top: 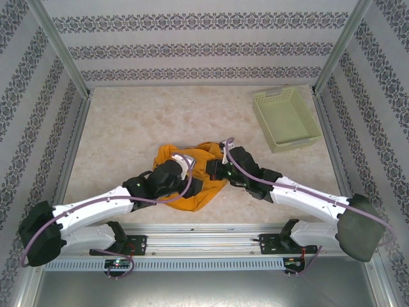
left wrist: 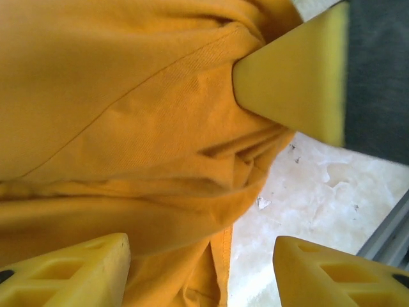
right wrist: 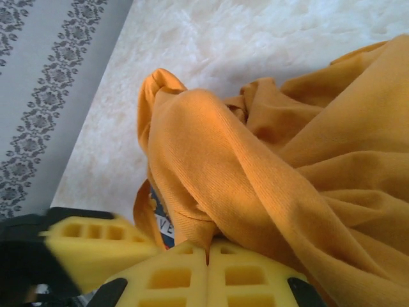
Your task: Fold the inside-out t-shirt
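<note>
One orange-yellow t-shirt [top: 198, 197] lies crumpled on the table [top: 140, 121], near the front edge and midway between the two arms, whose two grippers both sit on it. One pale green basket [top: 285, 121] stands well apart at the far right corner. The overhead view gives this layout but hides the gripper tips under the wrists. The left wrist view supplies what it lacks: the left gripper [left wrist: 201, 249] stands wide open and holds nothing, its left finger over the cloth and its right finger over bare table, with the shirt's hemmed edge running between them. In the same view one finger [left wrist: 294, 77] of the other gripper presses into the folds. The right wrist view shows the right gripper [right wrist: 208, 252] closed tight, its two pads meeting on a ridge of the shirt that runs down into them. It also shows a scrap of dark printed lettering [right wrist: 163, 224] under a fold.
</note>
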### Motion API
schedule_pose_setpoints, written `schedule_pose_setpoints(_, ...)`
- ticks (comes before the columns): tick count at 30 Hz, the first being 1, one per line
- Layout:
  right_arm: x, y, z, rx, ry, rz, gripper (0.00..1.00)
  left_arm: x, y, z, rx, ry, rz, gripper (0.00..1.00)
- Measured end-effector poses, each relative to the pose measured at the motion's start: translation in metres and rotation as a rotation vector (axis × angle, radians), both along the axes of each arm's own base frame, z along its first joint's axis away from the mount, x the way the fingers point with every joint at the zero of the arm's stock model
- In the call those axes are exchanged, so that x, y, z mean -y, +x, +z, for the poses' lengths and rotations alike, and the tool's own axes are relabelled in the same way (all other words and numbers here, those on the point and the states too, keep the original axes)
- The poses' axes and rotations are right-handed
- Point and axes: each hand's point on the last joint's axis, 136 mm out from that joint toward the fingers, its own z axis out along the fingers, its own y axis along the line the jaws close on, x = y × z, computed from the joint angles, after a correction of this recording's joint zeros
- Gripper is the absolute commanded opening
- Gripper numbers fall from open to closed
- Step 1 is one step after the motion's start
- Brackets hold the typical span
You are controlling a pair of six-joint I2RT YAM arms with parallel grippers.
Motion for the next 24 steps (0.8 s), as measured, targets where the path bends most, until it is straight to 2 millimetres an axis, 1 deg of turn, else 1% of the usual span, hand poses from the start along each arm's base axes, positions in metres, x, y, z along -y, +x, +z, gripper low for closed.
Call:
schedule_pose_setpoints(4, -0.006, -0.005, 0.000, -0.005, 0.009, 0.016, 0.00, 0.012, 0.009, -0.007, -0.002, -0.022, 0.008, 0.54)
schedule_pose_setpoints(10, -0.009, -0.005, 0.005, 0.002, 0.033, 0.013, 0.00, 0.021, 0.016, -0.011, -0.010, -0.043, 0.020, 0.30)
schedule_pose_setpoints(14, -0.009, -0.004, 0.004, 0.009, 0.026, 0.004, 0.00, 0.022, 0.017, -0.013, -0.011, -0.041, 0.025, 0.17)
schedule_pose_setpoints(17, -0.005, -0.001, 0.001, 0.018, 0.002, -0.019, 0.00, 0.021, 0.019, -0.010, -0.005, -0.045, 0.033, 0.08)
schedule_pose_setpoints(20, 0.002, 0.003, -0.003, 0.036, -0.037, -0.044, 0.00, 0.020, 0.019, -0.001, 0.014, -0.064, 0.039, 0.04)
schedule_pose_setpoints(24, 0.009, 0.006, -0.012, 0.057, -0.087, -0.063, 0.00, 0.017, 0.017, 0.019, 0.046, -0.105, 0.038, 0.05)
